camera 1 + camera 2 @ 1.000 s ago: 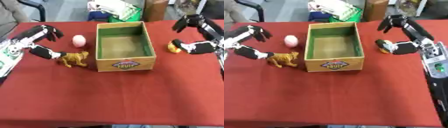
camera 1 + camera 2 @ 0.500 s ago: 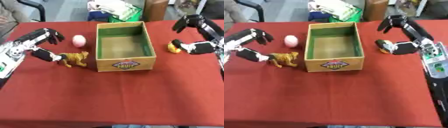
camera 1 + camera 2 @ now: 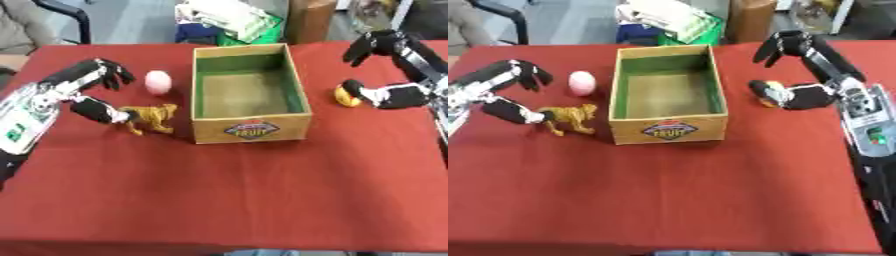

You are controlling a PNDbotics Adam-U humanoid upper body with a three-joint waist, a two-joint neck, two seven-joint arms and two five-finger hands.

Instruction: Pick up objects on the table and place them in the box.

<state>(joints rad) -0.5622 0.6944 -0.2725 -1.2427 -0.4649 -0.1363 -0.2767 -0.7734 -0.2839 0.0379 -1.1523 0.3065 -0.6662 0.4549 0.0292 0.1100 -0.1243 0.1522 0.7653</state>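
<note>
While the wooden box (image 3: 249, 95) sits mid-surface with its green-lined inside bare, the front panel carries a diamond-shaped label reading "FRUIT" (image 3: 251, 130); smaller print on it is unreadable. No other writing legible.

Objects are all outside the box:
- brown toy animal, lion- or dog-like (image 3: 150, 117), stands just left of the box's front corner
- pink egg (image 3: 157, 82) sits behind it, near the box's left wall
- small yellow object (image 3: 343, 96) lies right of the box, partly hidden

Left robot hand (image 3: 87, 90): fingers and thumb spread wide in a C shape, fingers arched above near the egg, thumb low with its tip touching or just beside the toy animal's rear. Cannot tell if contact is made. Holds nothing.

Right robot hand (image 3: 802, 70): also spread wide, fingers curved up and over, thumb low with its tip against or just beside the yellow object. Not closed on it.

Red cloth covers the surface (image 3: 227, 195). Beyond the far edge: a cardboard box (image 3: 308, 20) and a green bin with white packaging (image 3: 229, 19).
</note>
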